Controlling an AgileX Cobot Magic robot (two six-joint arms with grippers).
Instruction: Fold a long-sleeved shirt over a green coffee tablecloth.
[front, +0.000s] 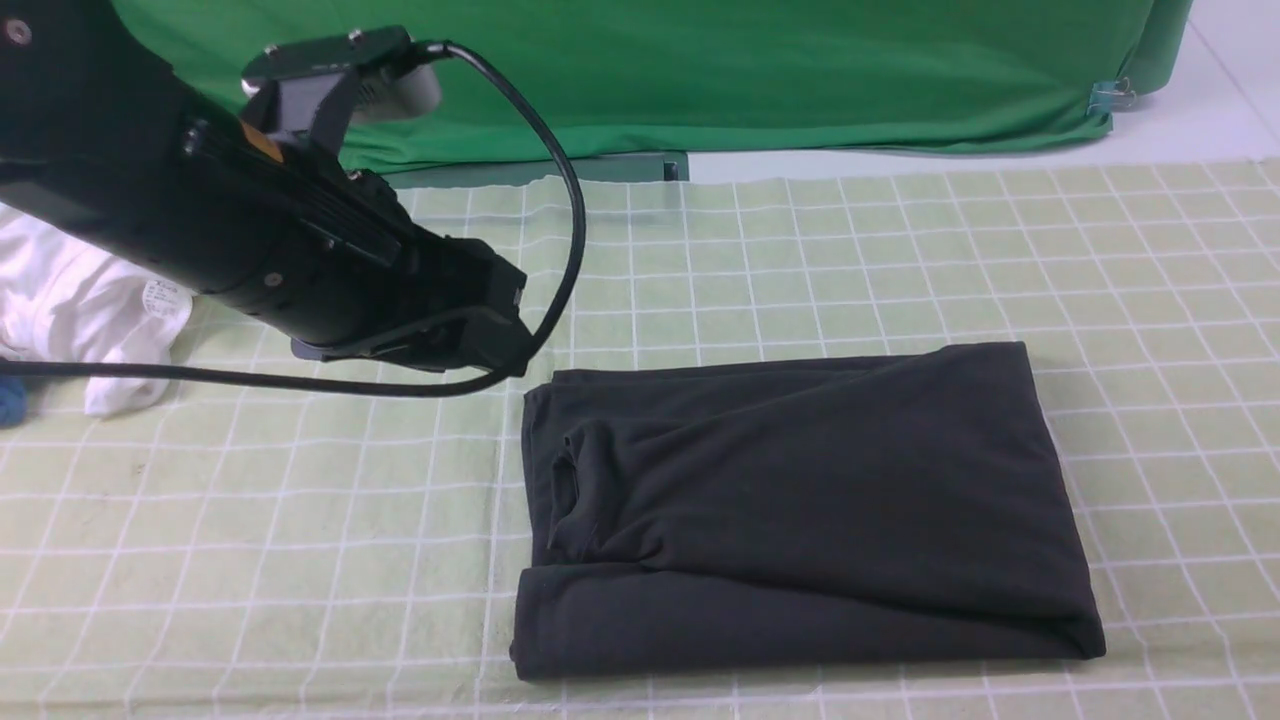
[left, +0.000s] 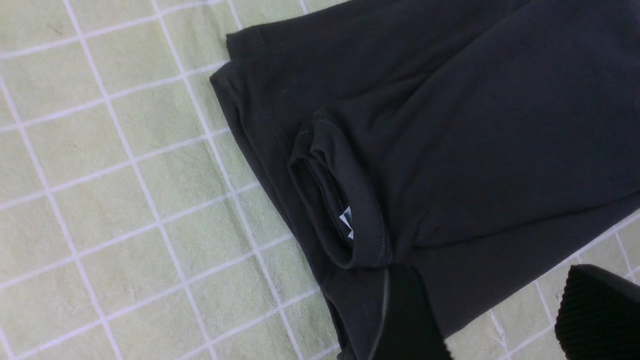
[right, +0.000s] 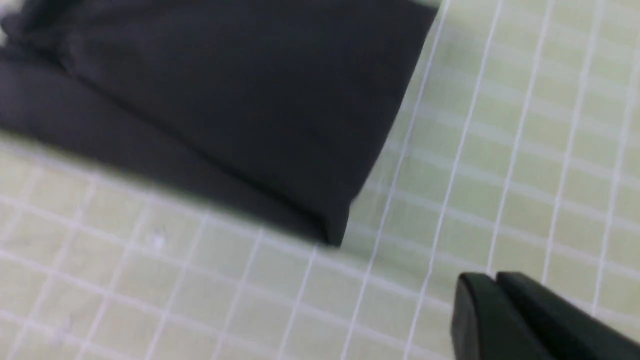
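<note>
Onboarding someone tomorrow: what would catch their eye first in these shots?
The black long-sleeved shirt, folded into a neat rectangle, lies right of centre on the pale green gridded tablecloth. The bulky left arm looms over the table's left side, its left pincer open above the shirt's collar corner. A crumpled white garment sits at the far left edge.

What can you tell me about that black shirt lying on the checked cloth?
The long-sleeved shirt is plain black, soft-looking knit, folded into a flat, roughly rectangular bundle with its ribbed collar showing on top toward the robot's left. A small white label peeks from the neck. It rests on the green coffee tablecloth; neither gripper holds it.
</note>
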